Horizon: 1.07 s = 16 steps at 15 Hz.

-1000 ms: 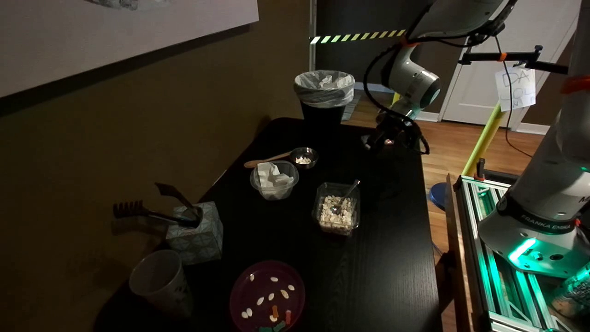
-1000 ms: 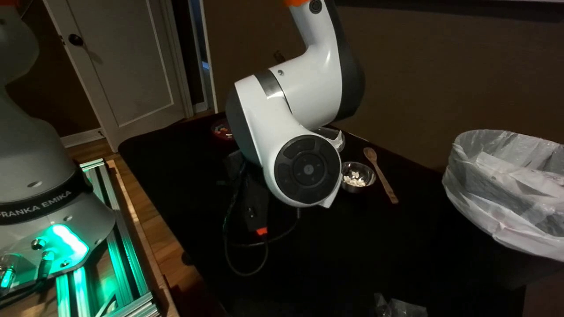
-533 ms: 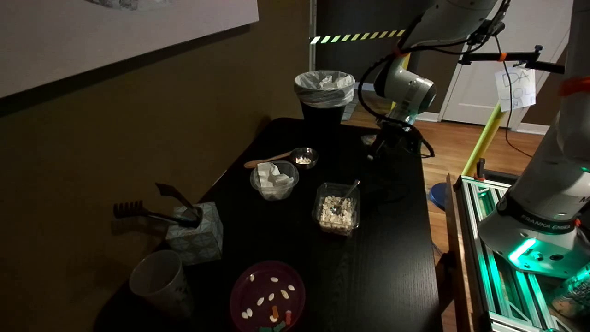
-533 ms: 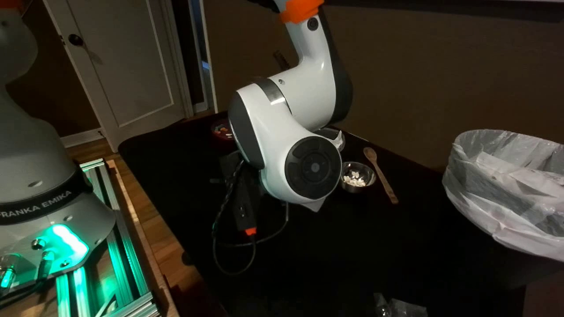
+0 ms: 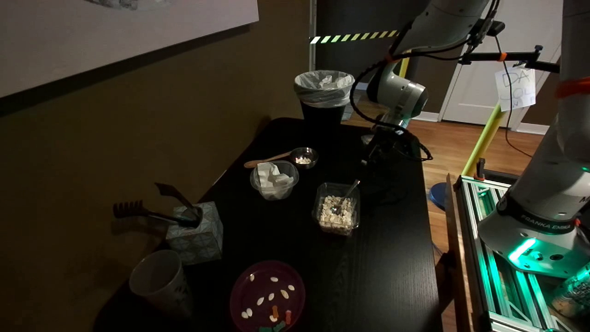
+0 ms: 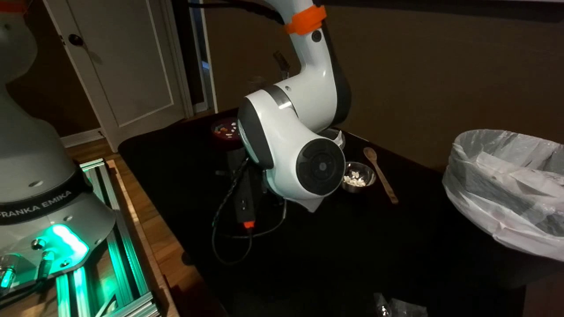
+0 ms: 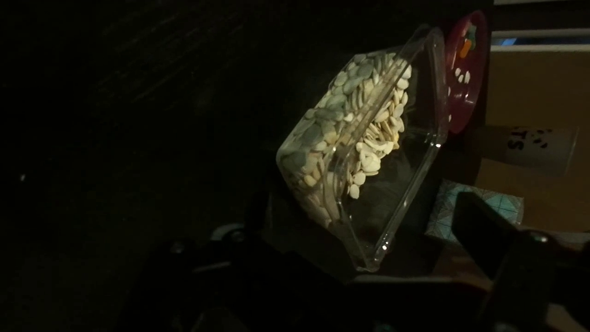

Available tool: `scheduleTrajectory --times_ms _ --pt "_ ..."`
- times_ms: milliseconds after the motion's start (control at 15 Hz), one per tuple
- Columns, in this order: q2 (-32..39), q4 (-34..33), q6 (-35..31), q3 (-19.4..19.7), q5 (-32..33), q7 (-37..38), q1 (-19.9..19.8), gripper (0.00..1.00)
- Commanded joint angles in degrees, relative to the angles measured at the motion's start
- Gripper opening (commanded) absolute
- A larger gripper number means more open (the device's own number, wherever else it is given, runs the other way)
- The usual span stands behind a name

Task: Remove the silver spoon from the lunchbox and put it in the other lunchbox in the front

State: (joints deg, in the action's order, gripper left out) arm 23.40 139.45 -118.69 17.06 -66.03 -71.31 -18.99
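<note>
The lunchbox (image 5: 338, 226), a square clear box with pale seeds in it, stands mid-table. The silver spoon (image 5: 352, 188) leans in it, its handle over the rim corner toward the arm. In the wrist view the lunchbox (image 7: 401, 210) looks tilted by the camera angle; I cannot make out the spoon there. The other lunchbox appears to be the pale, rounded clear box (image 5: 275, 193) with white paper in it. My gripper (image 5: 370, 157) is above the table behind the lunchbox, apart from it. In the wrist view its dark fingers (image 7: 368, 221) are wide apart and empty.
A purple bowl (image 5: 295, 299), a white cup (image 5: 156, 281) and a tissue box (image 5: 200, 244) with utensils stand nearby. A small bowl (image 6: 365, 185), a wooden spoon (image 6: 384, 180), a lined bin (image 6: 506, 220) and a clear plastic item (image 6: 405, 308) are at the far part.
My arm has come lower and my gripper has moved a little toward the lunchbox. The lunchbox, spoon and other things have not moved.
</note>
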Motion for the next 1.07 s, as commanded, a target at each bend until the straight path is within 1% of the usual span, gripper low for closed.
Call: scheduleTrajectory --times_ms 0,400,533,733,800,867,1000 --pt "3.8 -3.1 1.3 -1.3 0.8 3.0 -0.3 1.00" --pt "7.6 -6.5 2.5 -3.0 -0.3 7.7 -0.7 1.00" --pt "7.8 -6.9 3.1 -3.2 -1.0 8.7 -1.0 0.91" --pt "7.7 -7.2 3.9 -2.9 -1.0 10.1 -1.4 0.87" --pt "7.4 -6.9 3.9 -2.7 -0.8 10.9 -1.4 0.88" --pt "6.8 -6.2 3.7 -2.4 -0.4 11.7 -1.4 0.85" --pt "6.0 -5.4 3.6 -2.2 -0.8 12.1 -1.8 0.87"
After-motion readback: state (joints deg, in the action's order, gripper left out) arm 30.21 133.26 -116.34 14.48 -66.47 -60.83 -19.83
